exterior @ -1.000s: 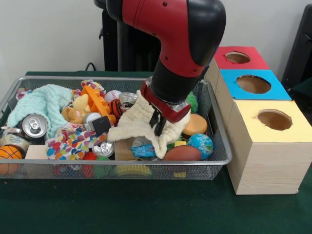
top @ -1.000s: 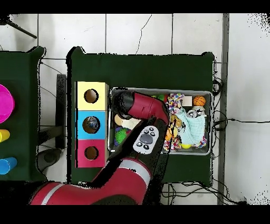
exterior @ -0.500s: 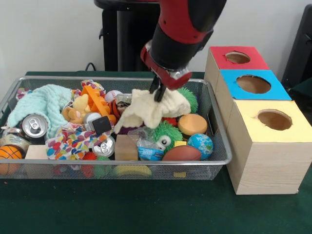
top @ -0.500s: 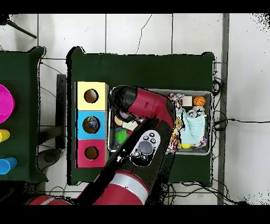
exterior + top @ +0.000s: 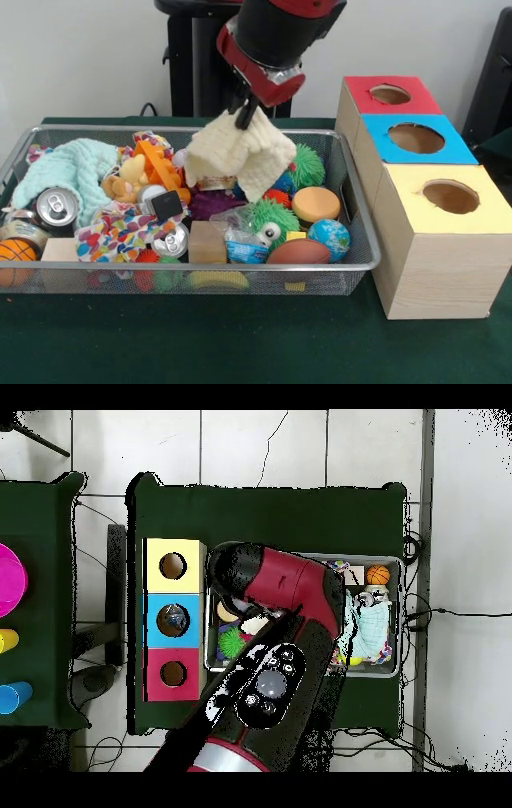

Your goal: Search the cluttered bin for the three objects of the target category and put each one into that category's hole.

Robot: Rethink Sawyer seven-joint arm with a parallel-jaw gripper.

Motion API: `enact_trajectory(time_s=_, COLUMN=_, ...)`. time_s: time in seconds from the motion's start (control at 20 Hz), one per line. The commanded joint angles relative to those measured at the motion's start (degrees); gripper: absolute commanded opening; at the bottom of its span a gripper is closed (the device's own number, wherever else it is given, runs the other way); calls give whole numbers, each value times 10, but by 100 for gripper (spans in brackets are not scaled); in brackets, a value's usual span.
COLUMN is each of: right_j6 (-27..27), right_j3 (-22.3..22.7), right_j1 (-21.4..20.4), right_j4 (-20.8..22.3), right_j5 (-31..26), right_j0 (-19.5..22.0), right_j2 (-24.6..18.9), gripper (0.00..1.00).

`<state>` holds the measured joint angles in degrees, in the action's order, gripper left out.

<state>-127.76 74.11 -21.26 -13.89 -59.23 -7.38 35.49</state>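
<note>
One cream knitted cloth [image 5: 238, 152] hangs pinched in the pincer [image 5: 246, 112], lifted partly out of the wire bin [image 5: 362, 240], with the yellow-topped box [image 5: 448, 240] at three o'clock on the green table [image 5: 240, 344].

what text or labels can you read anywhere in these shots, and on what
None can be read.
Blue snack wrapper: print too blurred to read.
Cans: only tops show, no label legible.
Coloured boxes: plain tops with holes, no words.
Arm's button pad: markings too small to read.
</note>
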Motion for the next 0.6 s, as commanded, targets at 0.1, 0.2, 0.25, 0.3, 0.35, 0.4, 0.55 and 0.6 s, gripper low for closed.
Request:
enact_trajectory(time_s=0.1, right_j6=-43, right_j3=39, right_j1=2, right_j4=69, right_j5=42, right_j0=13, right_j2=-2, gripper=0)
enact_trajectory(time_s=0.2, right_j6=-38, right_j3=49, right_j1=-1, right_j4=78, right_j5=61, right_j0=19, right_j2=-3, gripper=0)
enact_trajectory(time_s=0.25, right_j6=-37, right_j3=52, right_j1=-1, right_j4=82, right_j5=68, right_j0=22, right_j2=-5, gripper=0)
enact_trajectory(time_s=0.3, right_j6=-37, right_j3=55, right_j1=-1, right_j4=85, right_j5=75, right_j0=24, right_j2=-7, gripper=0)
enact_trajectory(time_s=0.35, right_j6=-38, right_j3=60, right_j1=-1, right_j4=87, right_j5=86, right_j0=27, right_j2=-10, gripper=0)
enact_trajectory(time_s=0.4, right_j6=-39, right_j3=61, right_j1=0, right_j4=90, right_j5=94, right_j0=31, right_j2=-12, gripper=0)
enact_trajectory(time_s=0.55, right_j6=-44, right_j3=69, right_j1=1, right_j4=94, right_j5=121, right_j0=41, right_j2=-21, gripper=0)
enact_trajectory(time_s=0.6, right_j6=-44, right_j3=70, right_j1=2, right_j4=96, right_j5=126, right_j0=43, right_j2=-23, gripper=0)
